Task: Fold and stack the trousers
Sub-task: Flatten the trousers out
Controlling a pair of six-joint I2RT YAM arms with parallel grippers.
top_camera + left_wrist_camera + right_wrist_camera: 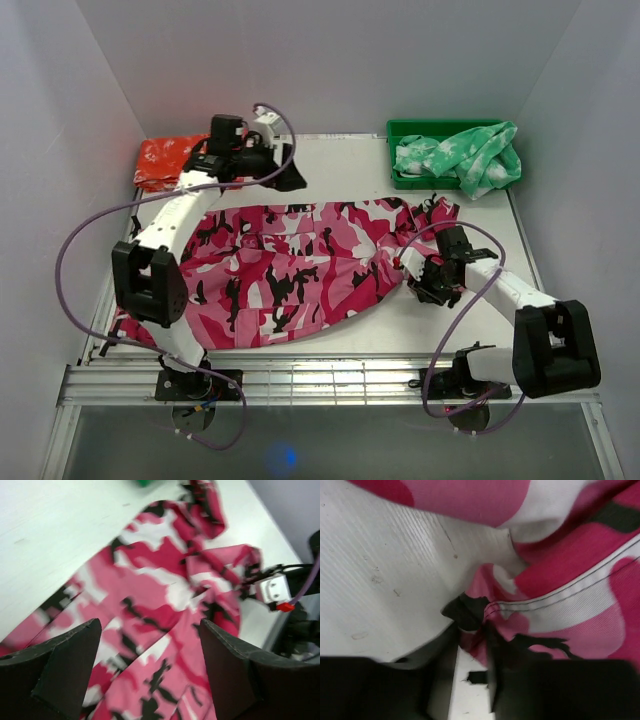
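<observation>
My right gripper (410,272) sits at the right end of the trousers (290,270), pinching or not I cannot tell, they stretch left to right across the middle of the table (350,165), and farther back my left gripper (150,645) hangs wide open.

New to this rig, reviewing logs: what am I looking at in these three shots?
Two robot arms bolted at the near edge of a table. One picture looks down from above; the other two come from wrist cameras. Pink camouflage trousers lie spread on the table, an orange-red garment far left, a green garment in a green bin far right. The left tool is open over the trousers, holding nothing. The right tool is at the trousers' edge; its grip is unclear.
</observation>
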